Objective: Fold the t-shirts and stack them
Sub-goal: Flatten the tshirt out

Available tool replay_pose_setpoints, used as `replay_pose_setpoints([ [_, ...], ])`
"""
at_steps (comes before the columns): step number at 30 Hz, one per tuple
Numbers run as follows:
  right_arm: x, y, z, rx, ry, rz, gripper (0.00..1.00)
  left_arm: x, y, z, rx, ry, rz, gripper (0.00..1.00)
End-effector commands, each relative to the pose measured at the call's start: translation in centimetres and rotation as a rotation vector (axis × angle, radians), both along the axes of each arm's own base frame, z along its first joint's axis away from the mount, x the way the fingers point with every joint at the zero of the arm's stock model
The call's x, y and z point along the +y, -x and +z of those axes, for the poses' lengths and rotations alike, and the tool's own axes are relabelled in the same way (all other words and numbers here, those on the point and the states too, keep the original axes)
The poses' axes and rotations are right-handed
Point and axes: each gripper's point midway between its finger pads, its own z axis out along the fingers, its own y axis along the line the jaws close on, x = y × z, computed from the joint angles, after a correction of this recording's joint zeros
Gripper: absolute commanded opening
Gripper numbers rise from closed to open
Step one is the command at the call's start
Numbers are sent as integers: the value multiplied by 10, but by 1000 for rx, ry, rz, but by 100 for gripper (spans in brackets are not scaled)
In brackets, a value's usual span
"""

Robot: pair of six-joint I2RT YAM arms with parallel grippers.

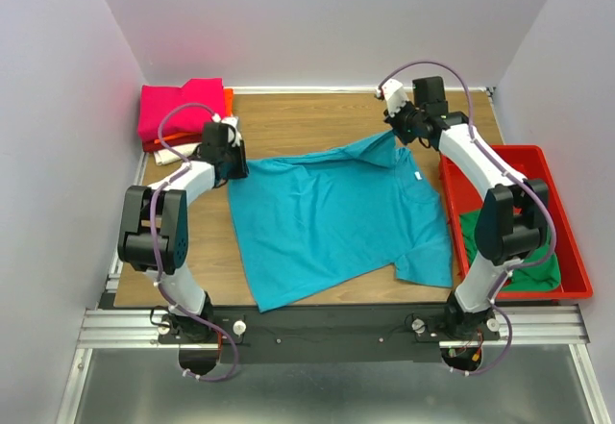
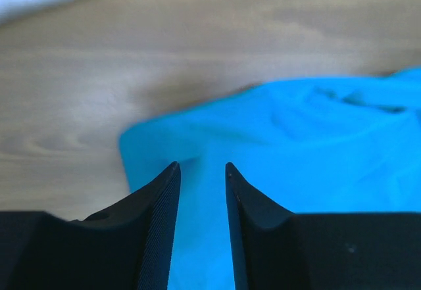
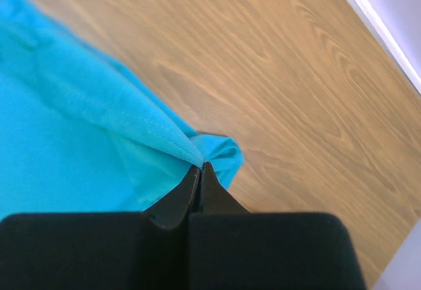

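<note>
A teal t-shirt (image 1: pixel 336 217) lies spread on the wooden table, its white neck label (image 1: pixel 417 176) near the right. My left gripper (image 1: pixel 233 164) stands open at the shirt's back left corner (image 2: pixel 164 139). Teal cloth shows in the gap between its fingers (image 2: pixel 158 198), and the left gripper (image 2: pixel 200 166) is low over it. My right gripper (image 1: pixel 394 128) is shut on a fold of the teal shirt (image 3: pixel 131 112) at its back right, lifting the cloth into a ridge. In the wrist view the right gripper (image 3: pixel 200 165) pinches the cloth at its tips.
Folded magenta (image 1: pixel 183 107), orange (image 1: pixel 228 100) and cream (image 1: pixel 168 155) shirts are stacked at the back left corner. A red tray (image 1: pixel 572 251) at the right edge holds a green shirt (image 1: pixel 528 272). Walls close in behind and on both sides.
</note>
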Motion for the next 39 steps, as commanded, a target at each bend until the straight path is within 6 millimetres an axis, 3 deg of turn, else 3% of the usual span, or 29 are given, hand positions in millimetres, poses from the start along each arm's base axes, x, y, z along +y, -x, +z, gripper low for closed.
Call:
replay_pose_setpoints([
  [1, -28, -25, 46, -134, -55, -170, 1, -36, 40, -31, 131, 81, -82, 39],
  [4, -43, -42, 70, -207, -121, -273, 1, -41, 59, -53, 208, 89, -71, 38],
  [6, -43, -51, 84, -237, -154, -294, 0, -40, 68, -62, 239, 87, -69, 38],
  [10, -42, -61, 87, -241, -179, -311, 0, -38, 79, -75, 296, 74, -67, 36],
  [15, -46, -65, 79, -225, -200, -351, 0, -35, 90, -66, 281, 83, -40, 36],
  [16, -45, -65, 77, -220, -205, -342, 0, -34, 87, -59, 254, 82, -33, 36],
  [18, -41, -62, 69, -198, -208, -322, 0, -30, 72, -18, 129, 82, -15, 40],
  [20, -36, -57, 60, -174, -209, -291, 1, -28, 61, 5, 60, 76, -7, 46],
  [23, -31, -52, 46, -134, -219, -262, 0, -24, 29, 49, -59, 59, -9, 57],
  [24, -29, -50, 42, -124, -224, -258, 0, -18, 24, 49, -47, 46, -9, 57],
  [25, -28, -49, 40, -118, -226, -254, 0, -16, 17, 36, -7, 31, -8, 57],
  [27, -25, -46, 32, -94, -233, -245, 0, -12, -1, 39, 5, 12, -17, 56],
  [28, -25, -45, 31, -89, -237, -244, 0, -13, -5, 21, 50, 5, -27, 56],
  [29, -24, -44, 30, -85, -239, -238, 0, -15, -17, 26, 41, 4, -36, 54],
  [31, -24, -42, 26, -77, -238, -237, 0, -16, -24, 10, 90, -12, -46, 52],
  [39, -23, -40, 20, -64, -232, -234, 0, 1, -22, -21, 174, -101, -21, 51],
])
